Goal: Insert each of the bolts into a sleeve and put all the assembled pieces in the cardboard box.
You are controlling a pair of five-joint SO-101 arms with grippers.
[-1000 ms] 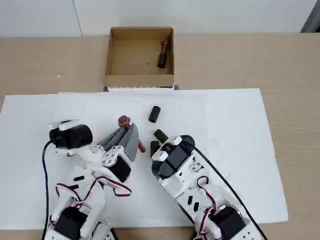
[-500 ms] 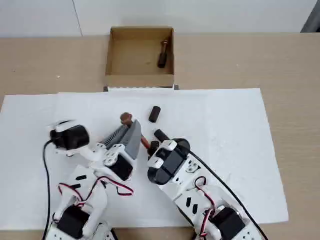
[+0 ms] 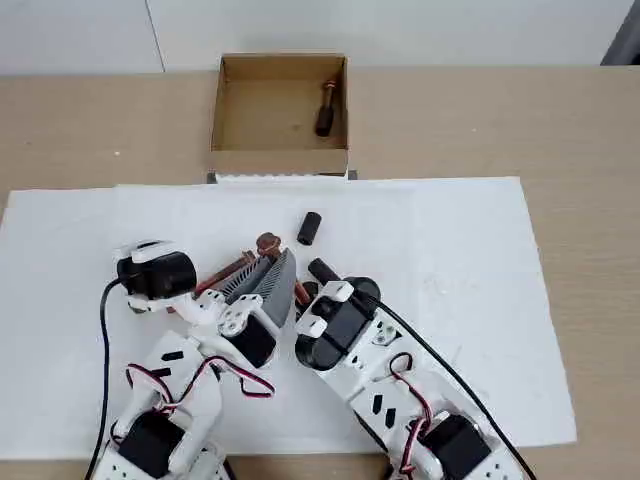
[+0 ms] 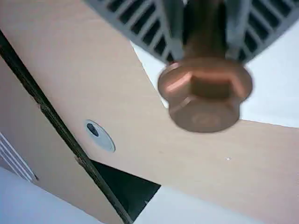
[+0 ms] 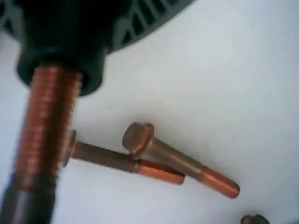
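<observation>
Left gripper (image 4: 205, 44) clamps the copper bolt (image 4: 204, 93); right gripper (image 5: 65, 23), at its four o'clock, grips the black sleeve (image 5: 58, 65) — threads partly inside. Hold both axes aligned — push straight, no wedging.

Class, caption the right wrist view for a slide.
Copper bolt in black sleeve; two loose bolts lie on white paper.

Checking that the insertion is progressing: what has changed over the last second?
The left gripper, shut on its bolt, swung right toward the right gripper, which shifted slightly toward it with its sleeve. The bolt's thread now meets that sleeve's mouth. Nothing was grasped or released. The loose sleeve, the cardboard box and the assembled piece inside it stayed put.
</observation>
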